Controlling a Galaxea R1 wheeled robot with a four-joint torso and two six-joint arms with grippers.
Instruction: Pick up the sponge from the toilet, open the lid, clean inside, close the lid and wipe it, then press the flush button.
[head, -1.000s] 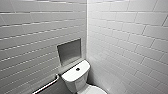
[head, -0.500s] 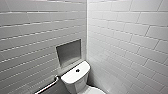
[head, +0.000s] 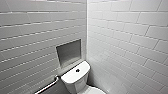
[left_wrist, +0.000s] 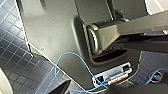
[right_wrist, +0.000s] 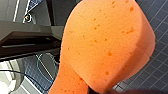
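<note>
The white toilet (head: 75, 78) stands in the corner of the tiled walls, low in the head view. The dark round flush button (head: 77, 70) sits in the middle of its tank top. A white curve of the lid (head: 96, 91) shows at the picture's lower edge, lying down. The orange sponge (right_wrist: 105, 42) looms large in the right wrist view, with my right gripper (right_wrist: 101, 91) shut on it above dark blue floor tiles. My left gripper (left_wrist: 92, 92) is open and holds nothing, close to the robot's own dark body.
A grey recessed niche (head: 68, 53) is set in the wall above the tank. A metal grab bar (head: 48, 86) runs along the wall beside the toilet. Blue cables (left_wrist: 75, 62) hang by the robot's base.
</note>
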